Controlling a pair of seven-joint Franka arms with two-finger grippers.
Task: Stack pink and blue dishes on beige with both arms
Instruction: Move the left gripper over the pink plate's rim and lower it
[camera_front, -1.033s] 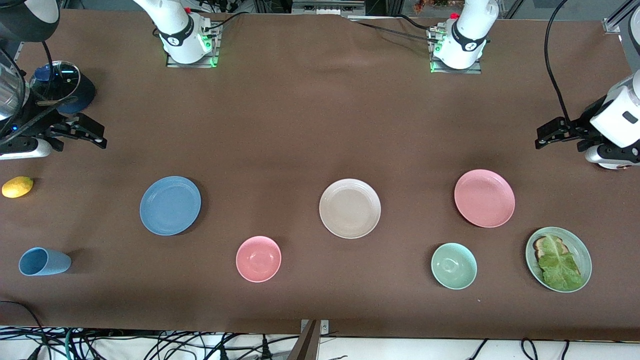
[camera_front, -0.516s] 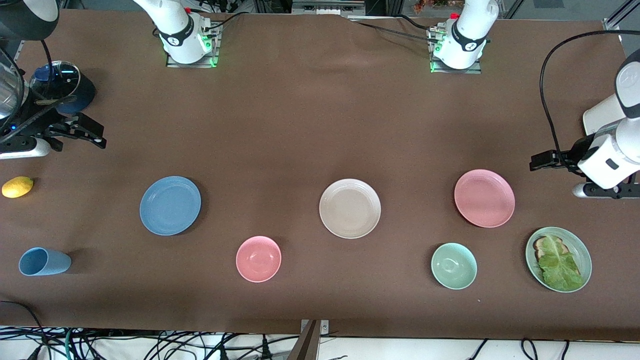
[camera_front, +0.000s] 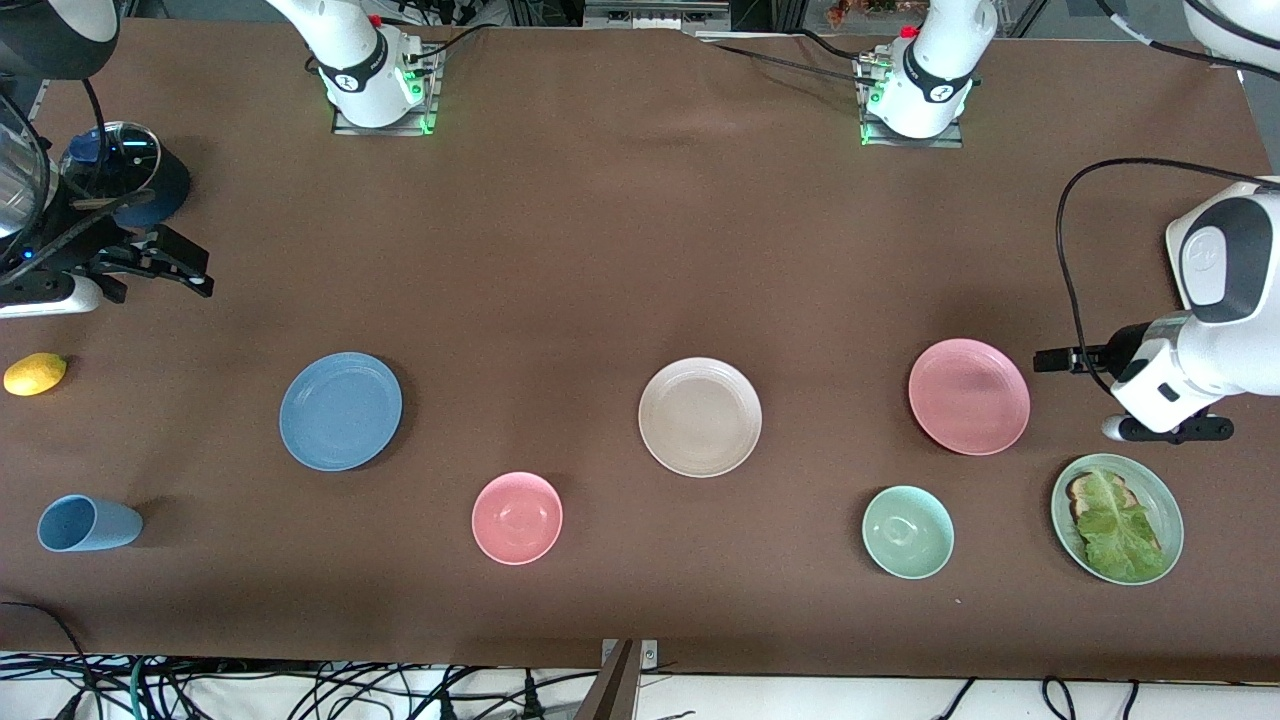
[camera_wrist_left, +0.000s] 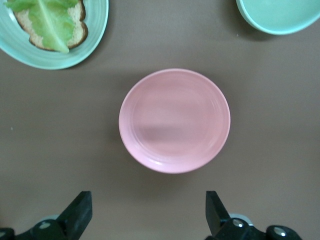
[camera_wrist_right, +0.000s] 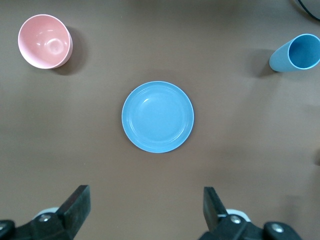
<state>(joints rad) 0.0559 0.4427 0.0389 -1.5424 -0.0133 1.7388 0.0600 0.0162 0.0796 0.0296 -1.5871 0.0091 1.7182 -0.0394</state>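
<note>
Front view: the beige plate (camera_front: 700, 417) lies mid-table, bare. The blue plate (camera_front: 341, 410) lies toward the right arm's end, the pink plate (camera_front: 968, 396) toward the left arm's end, each well apart from the beige one. Nearer the camera sit a pink bowl (camera_front: 517, 517), a green bowl (camera_front: 907, 531), a green plate (camera_front: 1160, 500) with toast and lettuce, and a blue cup (camera_front: 88, 523) on its side. A lemon (camera_front: 35, 373) lies near the table edge at the right arm's end. The left gripper (camera_front: 1055, 359) hangs over the table just beside the pink plate, at the left arm's end. The right gripper (camera_front: 190, 272) hangs over the table at the right arm's end, well apart from the blue plate.

Left wrist view: the left gripper (camera_wrist_left: 149, 212) has its fingers (camera_wrist_left: 80, 210) spread wide and holds nothing. The pink plate (camera_wrist_left: 174, 120) lies flat between their lines, untouched. The green plate (camera_wrist_left: 97, 30) and green bowl (camera_wrist_left: 280, 17) show at the corners.

Right wrist view: the right gripper (camera_wrist_right: 145, 207) also has its fingers (camera_wrist_right: 212, 202) wide apart and empty. The blue plate (camera_wrist_right: 157, 116) lies flat on the table; the pink bowl (camera_wrist_right: 44, 41) and blue cup (camera_wrist_right: 295, 52) lie apart from it.
</note>
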